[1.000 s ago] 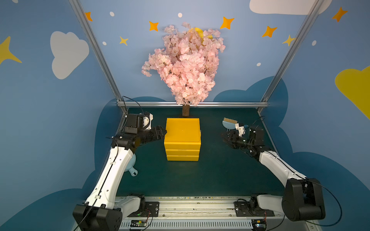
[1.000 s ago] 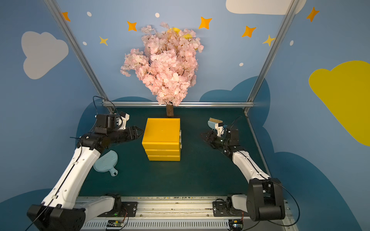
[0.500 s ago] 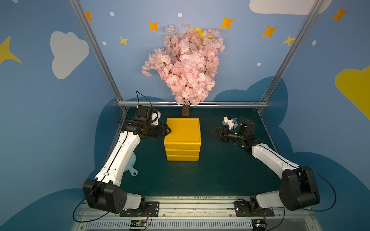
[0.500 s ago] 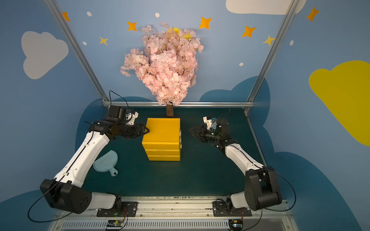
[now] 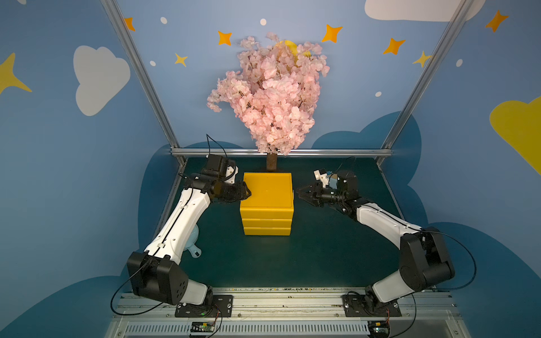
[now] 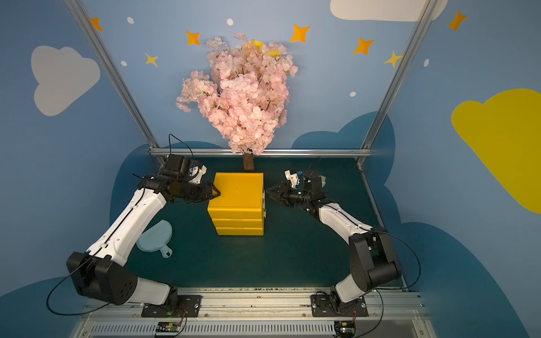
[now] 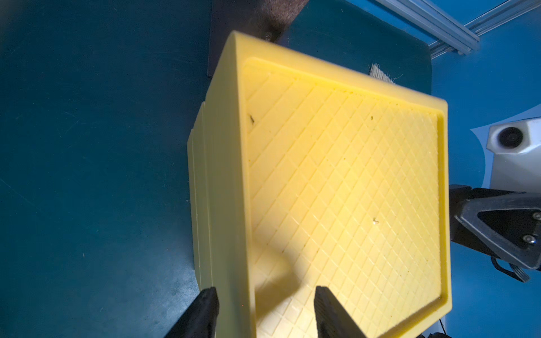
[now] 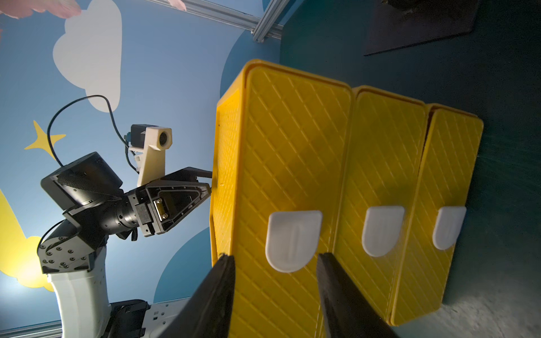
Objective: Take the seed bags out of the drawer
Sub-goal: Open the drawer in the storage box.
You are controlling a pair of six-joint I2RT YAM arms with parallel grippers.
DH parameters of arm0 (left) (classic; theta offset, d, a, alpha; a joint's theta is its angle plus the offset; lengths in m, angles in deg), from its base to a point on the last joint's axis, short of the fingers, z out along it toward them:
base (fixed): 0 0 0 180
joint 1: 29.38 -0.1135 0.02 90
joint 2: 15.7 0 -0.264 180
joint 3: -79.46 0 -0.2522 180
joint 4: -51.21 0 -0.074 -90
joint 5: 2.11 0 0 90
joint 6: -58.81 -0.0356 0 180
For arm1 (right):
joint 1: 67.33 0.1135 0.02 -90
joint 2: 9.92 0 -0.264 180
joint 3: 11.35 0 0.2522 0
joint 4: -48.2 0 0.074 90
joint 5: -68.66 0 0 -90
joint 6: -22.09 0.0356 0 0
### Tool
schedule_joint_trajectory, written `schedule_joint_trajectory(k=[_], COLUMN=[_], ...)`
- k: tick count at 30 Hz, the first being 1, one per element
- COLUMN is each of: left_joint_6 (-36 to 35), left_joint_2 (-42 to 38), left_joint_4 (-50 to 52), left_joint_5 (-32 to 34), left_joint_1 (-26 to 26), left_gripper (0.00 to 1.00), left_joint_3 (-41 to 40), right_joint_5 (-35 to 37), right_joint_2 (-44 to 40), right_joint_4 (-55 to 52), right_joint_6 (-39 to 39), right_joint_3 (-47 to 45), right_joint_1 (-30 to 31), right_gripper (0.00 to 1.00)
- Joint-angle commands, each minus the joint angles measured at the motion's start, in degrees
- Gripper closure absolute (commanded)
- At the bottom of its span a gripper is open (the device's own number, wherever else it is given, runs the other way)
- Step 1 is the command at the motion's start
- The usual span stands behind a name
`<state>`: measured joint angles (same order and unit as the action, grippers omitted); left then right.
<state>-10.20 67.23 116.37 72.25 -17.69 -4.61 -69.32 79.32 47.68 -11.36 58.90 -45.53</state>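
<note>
left gripper (image 7: 263, 292) open astride cabinet (image 5: 268, 190) top rim | right gripper (image 8: 275, 257) spread, tips flanking top drawer (image 8: 292, 140) handle (image 8: 292, 237) | seed bags unseen, cabinet fully closed | dark green tabletop (image 5: 322, 248) | blue cloud-and-star walls (image 5: 73, 175), pink tree (image 5: 269, 96) behind

Top pair high — wrists flank drawer unit (image 7: 336, 175)

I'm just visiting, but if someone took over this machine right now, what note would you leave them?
Left end effector: open, astride the top edge of the yellow drawer unit.
Right end effector: open, lined up on the white handle of the top drawer, not gripping.
Seed bags: none in view; all three drawers closed.
Done: nothing out.
Left: open drawers, remove bags.
</note>
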Motion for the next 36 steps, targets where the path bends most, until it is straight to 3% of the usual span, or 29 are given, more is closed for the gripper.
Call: schedule_joint_trajectory(k=[1, 8, 15, 19, 24, 36], left_joint_6=[-0.52, -0.65, -0.45, -0.25, 0.0, 0.38], left_joint_2=[0.58, 0.84, 0.77, 0.87, 0.96, 0.79], left_joint_4=[0.24, 0.2, -0.31, -0.58, -0.6, -0.6], left_joint_5=[0.3, 0.45, 0.35, -0.05, -0.01, -0.26], left_joint_1=[0.11, 0.27, 0.27, 0.27, 0.25, 0.31], left_gripper=[0.43, 0.44, 0.44, 0.44, 0.44, 0.44], left_joint_3=[-0.28, -1.13, -2.18, -2.59, -2.61, -2.79], right_joint_5=[-0.05, -0.17, -1.16, -2.23, -2.86, -3.6], right_joint_2=[1.43, 3.73, 4.61, 5.59, 7.24, 10.95], right_joint_4=[1.01, 0.87, 5.26, 12.98, 24.44, 40.79], right_joint_6=[-0.66, -0.66, 1.9, 7.39, 15.58, 26.83], right_joint_3=[2.02, 3.27, 2.43, -0.2, -3.76, -7.3], right_joint_1=[0.49, 0.73, 1.22, 1.18, 1.09, 1.19], right_gripper=[0.52, 0.53, 0.36, 0.33, 0.33, 0.41])
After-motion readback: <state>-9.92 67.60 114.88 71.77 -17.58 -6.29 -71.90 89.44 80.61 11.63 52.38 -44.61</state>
